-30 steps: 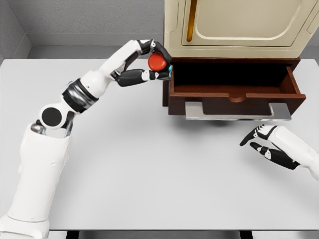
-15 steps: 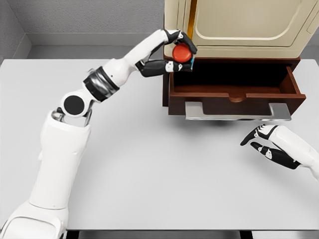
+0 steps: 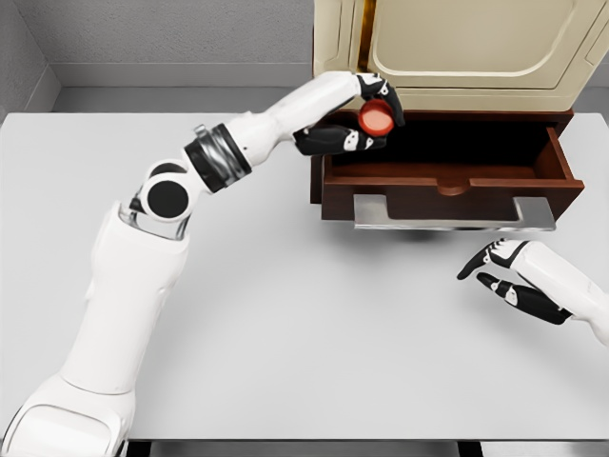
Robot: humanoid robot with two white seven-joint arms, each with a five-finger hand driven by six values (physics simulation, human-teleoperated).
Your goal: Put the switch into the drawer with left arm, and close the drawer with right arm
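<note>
I stood in a bare simulated test room, more a lab cell than any home or shop. Everything looked rendered: flat, clean and without wear. A plain pale grey surface [image 3: 285,314] filled most of the frame, and behind it, along the top left, ran grey textured walls [image 3: 171,29] meeting a strip of grey floor. The only furniture was a cream cabinet [image 3: 457,43] at the upper right, with a dark brown wooden drawer [image 3: 447,181] pulled open beneath it, standing on the surface.
</note>
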